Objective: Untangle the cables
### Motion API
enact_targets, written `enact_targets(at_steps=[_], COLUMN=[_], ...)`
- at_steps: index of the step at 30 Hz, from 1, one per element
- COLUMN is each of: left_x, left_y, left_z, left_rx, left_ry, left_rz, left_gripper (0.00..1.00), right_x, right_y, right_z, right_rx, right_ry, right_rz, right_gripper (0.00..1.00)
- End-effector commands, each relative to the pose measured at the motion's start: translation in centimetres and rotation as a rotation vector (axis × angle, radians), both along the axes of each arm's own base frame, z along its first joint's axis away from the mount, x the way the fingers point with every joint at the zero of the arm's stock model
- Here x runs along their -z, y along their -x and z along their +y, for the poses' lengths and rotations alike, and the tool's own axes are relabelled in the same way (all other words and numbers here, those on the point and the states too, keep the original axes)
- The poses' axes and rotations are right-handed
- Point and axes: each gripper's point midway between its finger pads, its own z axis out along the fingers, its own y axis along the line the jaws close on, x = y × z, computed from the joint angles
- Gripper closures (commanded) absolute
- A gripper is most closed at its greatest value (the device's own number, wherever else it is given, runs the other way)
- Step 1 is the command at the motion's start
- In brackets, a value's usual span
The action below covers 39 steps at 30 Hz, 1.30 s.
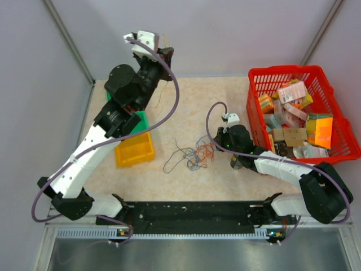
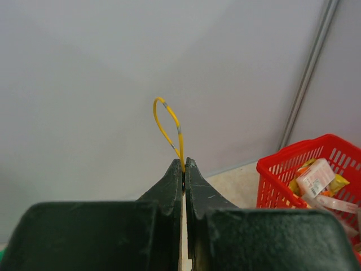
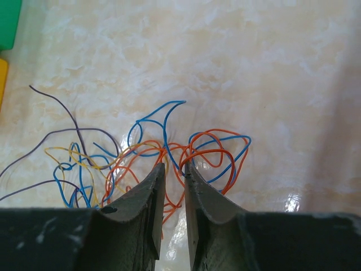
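From above, the tangled bundle of thin blue, orange, purple and yellow cables lies loose on the pale marbled table, low in the middle of the frame. The right hand sits low at the bundle's right edge, probably to pin or pick strands there. The left hand is lifted high at the upper left, well apart from the heap. That height would suit drawing one strand clear of the rest, though what it carries is too fine to make out here. A yellow plastic bin and a green one lie under the left arm. A red mesh basket of packets stands at the right.

In the left wrist view, the left hand is pressed together on a thin yellow wire, which loops upward from the fingertips against the grey wall. The pinch is near the loop's base, so the wire stands free.

In the right wrist view, the right hand has its fingers a narrow gap apart, tips down among orange and blue loops at lower centre. Orange strands run into the gap. I cannot tell whether any is pinched.
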Motion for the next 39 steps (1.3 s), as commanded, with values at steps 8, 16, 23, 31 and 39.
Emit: enact_targets(at_steps=[8,16,23,31,39], left_x=[16.5,22.5,27.6,35.0,39.2], left_y=[-10.8,-12.4,-13.1,-13.3,-11.0], left_z=[-3.3,-3.1,-3.3,-4.8,-4.4], left_rx=[-0.048,-0.057,-0.071,-0.010,0.042], left_ry=[-0.049,-0.062,-0.133,-0.235,-0.220], left_rz=[0.407,0.516,0.603,0.867,1.082], left_gripper=[1.00,1.00,1.00,1.00,0.95], right_x=[-2.3,-2.3,-2.5,-2.5,-2.5], right_y=[-1.1,-1.2,-1.1,-1.0,-1.1], right_z=[-0.2,0.1,0.3,0.1,0.1], right_rx=[0.037,0.026,0.020,0.027,0.025], right_ry=[-0.046,-0.052,-0.063,-0.060,-0.056], right_rz=[-0.081,-0.078,-0.078,-0.082,-0.080], right_gripper=[0.81,0.82,0.82,0.82,0.82])
